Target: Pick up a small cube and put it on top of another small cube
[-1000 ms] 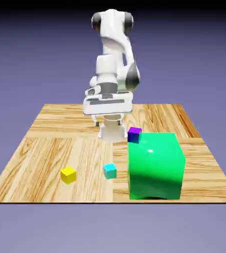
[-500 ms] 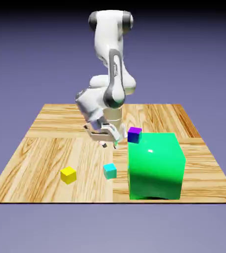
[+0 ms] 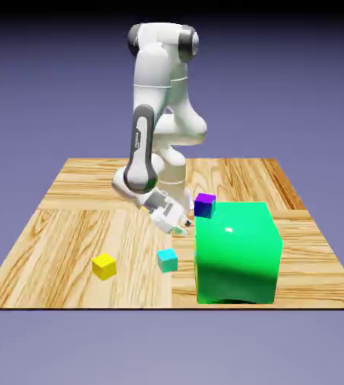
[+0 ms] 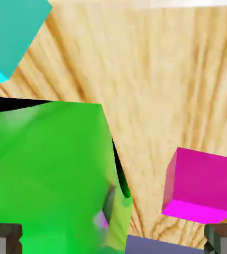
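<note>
Backdrop [image 3: 39, 98]: plain blue-violet, near black along the top edge, paler toward the bottom. Tabletop [image 3: 69, 241]: light wood, brown grain, shown in panels with visible seams; grain direction differs between panels. Far right corner is darker, more orange. Light is bright on the wood. Hand view: same pale wood, streaky brown grain.

Cyan cube [image 3: 168, 261], yellow cube [image 3: 105, 266] on table (apart).
</note>
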You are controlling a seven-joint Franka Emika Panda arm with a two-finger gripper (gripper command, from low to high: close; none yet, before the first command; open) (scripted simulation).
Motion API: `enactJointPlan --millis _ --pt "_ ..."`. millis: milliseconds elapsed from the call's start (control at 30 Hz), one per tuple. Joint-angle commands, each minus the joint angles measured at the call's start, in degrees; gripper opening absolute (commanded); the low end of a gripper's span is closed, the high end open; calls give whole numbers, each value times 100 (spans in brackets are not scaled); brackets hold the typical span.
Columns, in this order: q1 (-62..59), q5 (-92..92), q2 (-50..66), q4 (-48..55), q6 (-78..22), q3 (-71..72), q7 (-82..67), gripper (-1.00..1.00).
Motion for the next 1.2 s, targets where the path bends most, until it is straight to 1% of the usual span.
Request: enactJointPlan --millis 0,500,567,700,733,767,900,1167 --pt "-19 250 106 -18 -156 -33 -5 0" --pt "-309 3987 1697 -295 -2492 -529 -80 0" --pt "-321 4142 1763 -307 -2589 -550 -84 0" --pt "-138 5061 2564 504 -2598 169 8 0" --pt "-137 5062 2564 504 -2598 169 8 -100" --pt "-137 5062 2564 504 -2598 169 8 -100" --pt "-321 4122 1774 -284 -2599 -560 -76 -100" --pt "-350 2289 2491 1373 -3375 -1510 475 -100"
